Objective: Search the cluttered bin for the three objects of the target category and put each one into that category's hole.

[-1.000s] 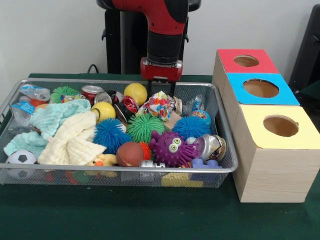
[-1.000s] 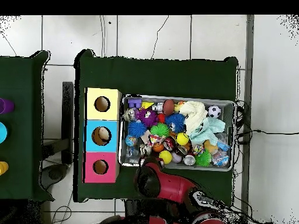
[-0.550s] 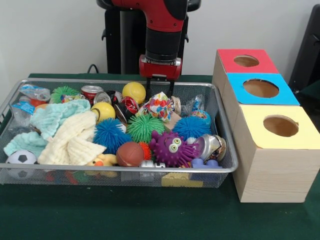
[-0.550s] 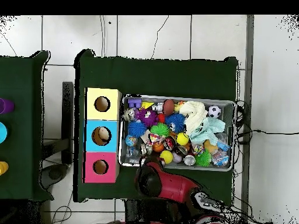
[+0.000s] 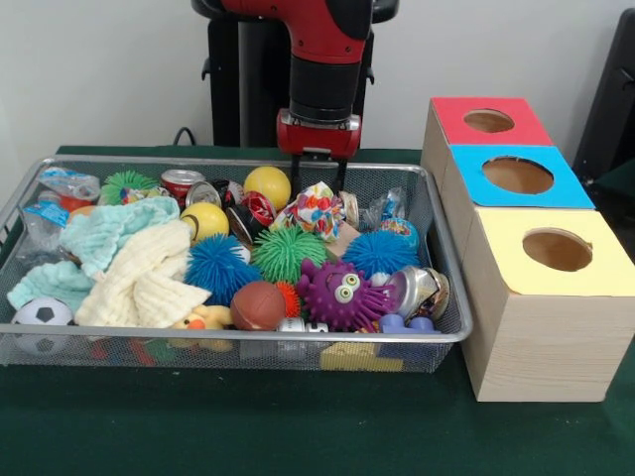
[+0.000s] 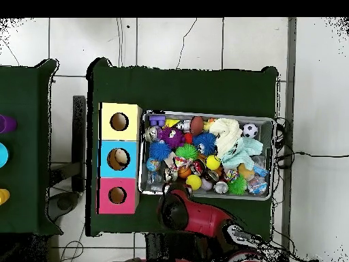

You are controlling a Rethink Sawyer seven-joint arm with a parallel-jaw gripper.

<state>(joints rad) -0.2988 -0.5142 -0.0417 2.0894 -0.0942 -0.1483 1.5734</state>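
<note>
A red and black robot arm hangs its gripper (image 5: 318,174) over the far rim of a silver wire-mesh bin (image 5: 448,297), its two thin black fingers (image 5: 297,169) spread apart and holding nothing, their tips down behind a crinkled packet of multicoloured sweets (image 5: 317,207). The bin sits on a dark green worktop (image 5: 298,426) and is packed with clutter: a smooth yellow ball (image 5: 268,183) just beside the gripper, a green spiky rubber ball (image 5: 287,252) at the bin's middle, a purple spiky monster toy with googly eyes (image 5: 342,293) near the bin's front rim, two blue spiky balls (image 5: 218,266) flanking them, a small brown football (image 5: 257,304), a black-and-white mini soccer ball (image 5: 40,313) in the bin's front corner, and folded cream and mint cloths (image 5: 139,273) covering the end of the bin farthest from the boxes. Just beside the bin's other end stands a row of three pale wooden boxes, topped red (image 5: 489,120), blue (image 5: 518,176) and yellow (image 5: 556,250), each with one round hole. In the overhead view the arm (image 6: 187,215) reaches the bin's edge nearest the red-topped box (image 6: 117,195).
</note>
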